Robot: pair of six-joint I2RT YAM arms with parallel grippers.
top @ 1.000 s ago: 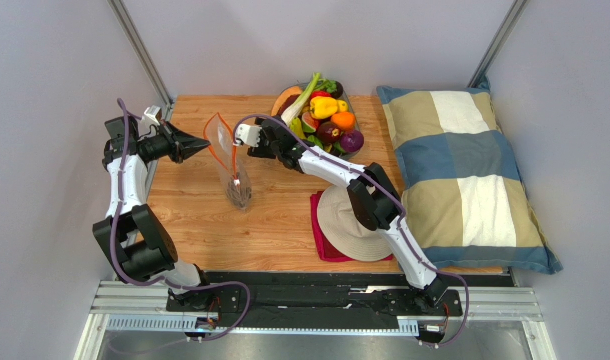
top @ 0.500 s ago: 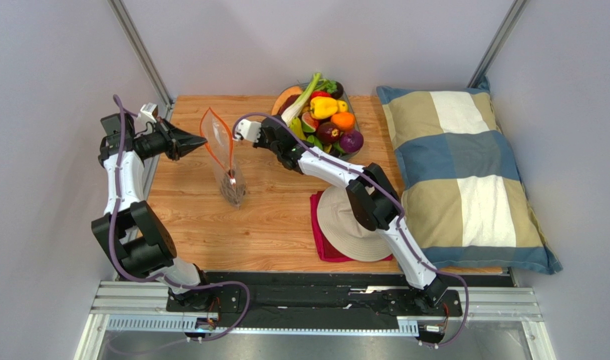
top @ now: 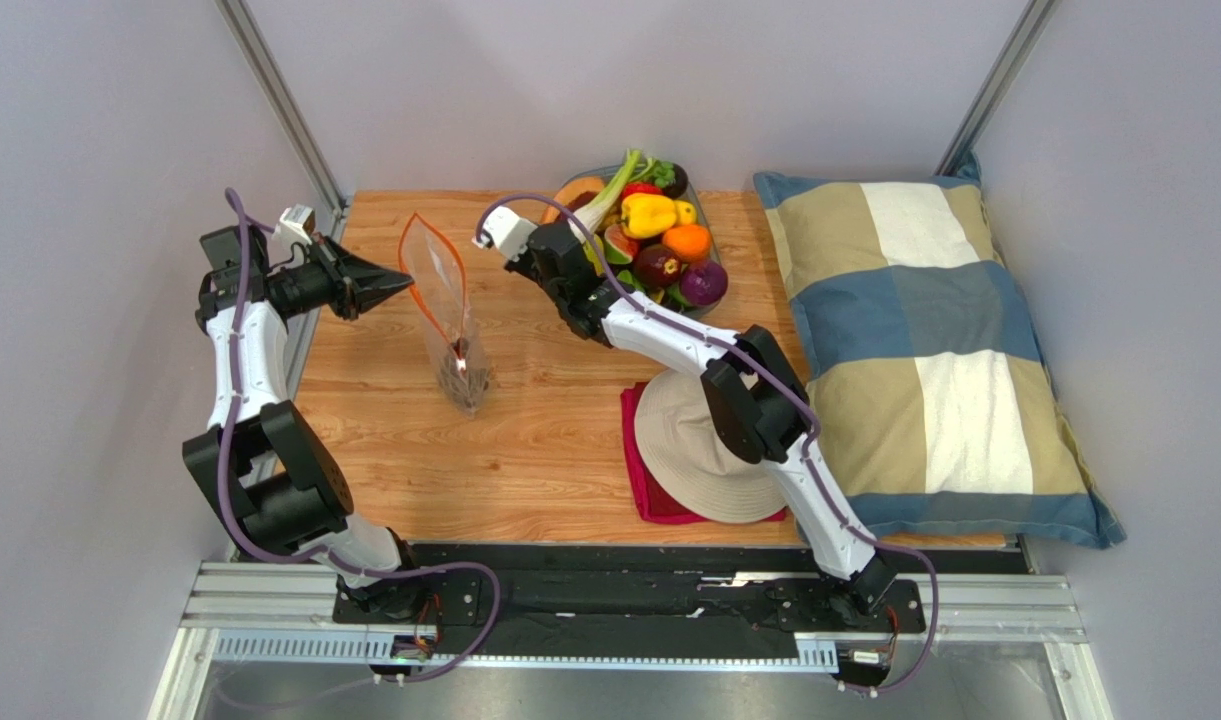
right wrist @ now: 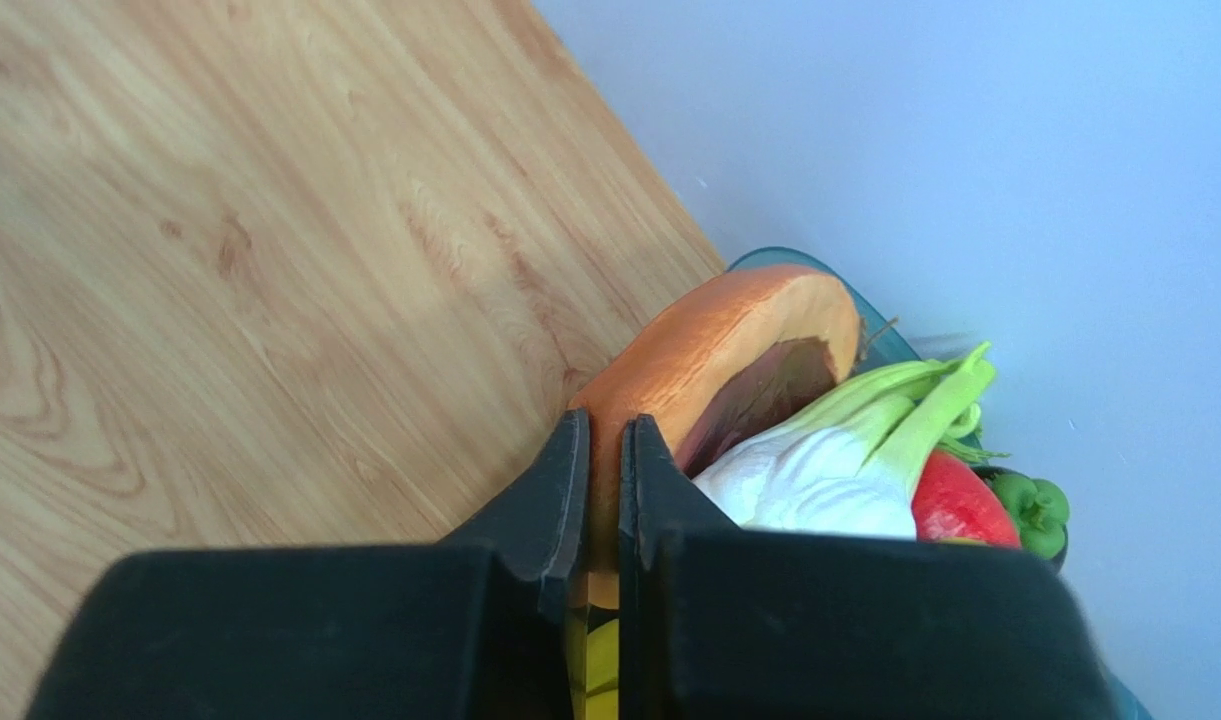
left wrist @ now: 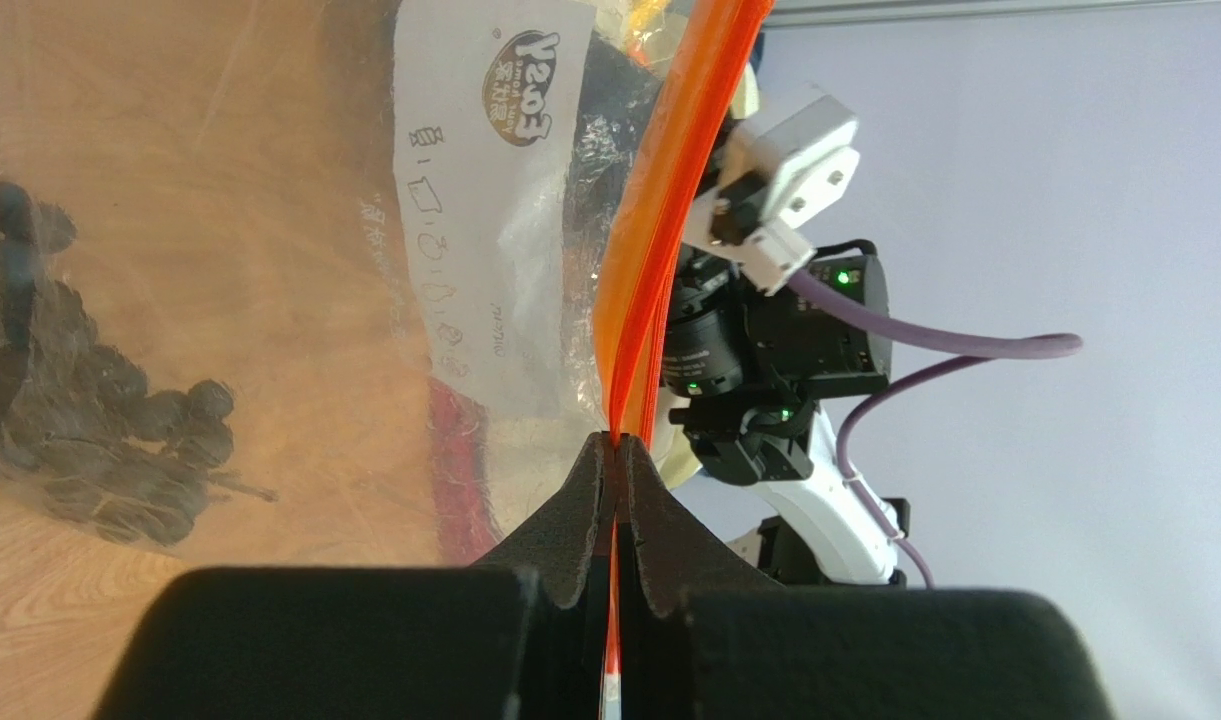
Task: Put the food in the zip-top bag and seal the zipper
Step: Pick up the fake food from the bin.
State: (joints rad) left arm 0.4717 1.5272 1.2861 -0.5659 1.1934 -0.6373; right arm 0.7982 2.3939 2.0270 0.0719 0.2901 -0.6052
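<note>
The left tool (left wrist: 619, 453) pinches the zipper (left wrist: 673, 240), the orange strip at the mouth of the zip-top bag (top: 442, 288). The bag stands up on the tabletop (top: 406, 450), with its mouth held high. A bunch of dark grapes (left wrist: 102, 447) lies at the bottom of the bag. A white label (left wrist: 496, 225) is on the side of the bag.

The right tool (right wrist: 601, 438) is off the bag, close to the bowl (right wrist: 884, 333) at the back of the tabletop. Its two fingers are pressed almost together, with nothing between them. Just past its tips is an orange fruit slice (right wrist: 706, 348). Beside the slice are a white and green vegetable (right wrist: 827, 473) and a red one (right wrist: 962, 507).
</note>
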